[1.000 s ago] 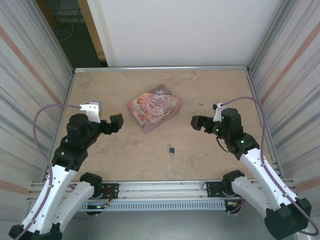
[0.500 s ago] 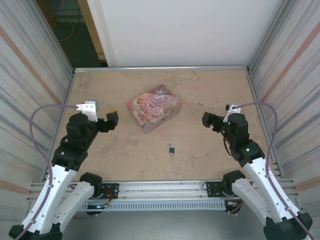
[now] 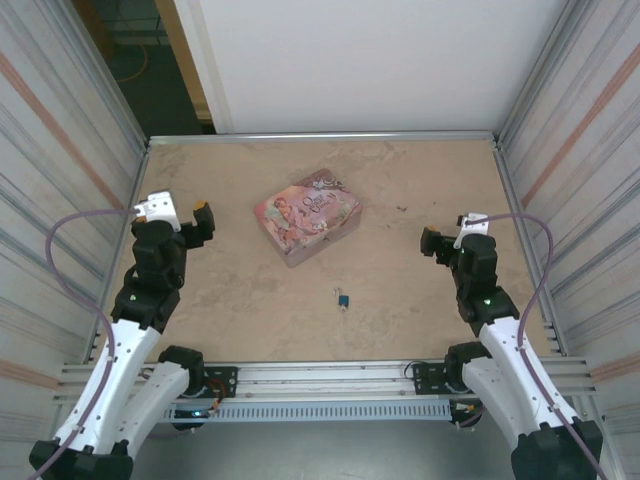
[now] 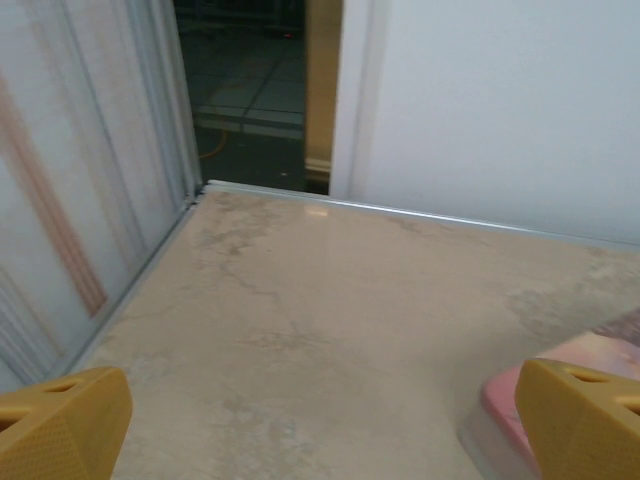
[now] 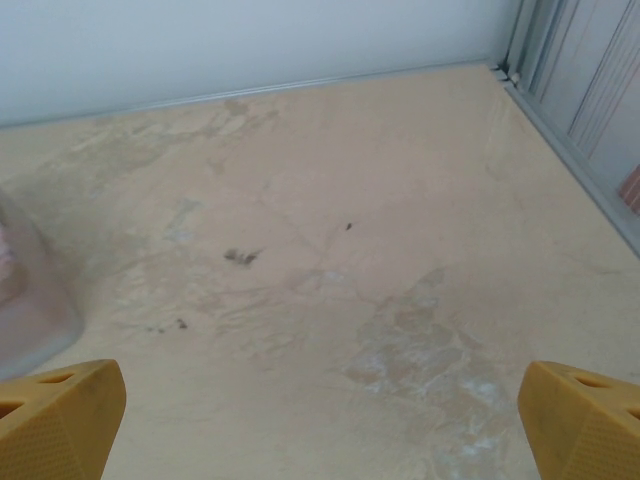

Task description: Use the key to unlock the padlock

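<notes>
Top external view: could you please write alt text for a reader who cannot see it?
A tiny blue padlock lies on a beige table, below a pink tin in the picture. The left gripper and the right gripper stand open at either side, touching nothing.

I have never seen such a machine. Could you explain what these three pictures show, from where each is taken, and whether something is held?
These are two robot arms bolted at the near edge of a table. One picture looks down from above and behind them; the other two come from a camera on each wrist, so yellow fingers appear at the bottom corners. On the table lie a pink tin box and, nearer the arms, a tiny blue padlock. The key is too small to make out. The left gripper and the right gripper are open and hold nothing.
</notes>
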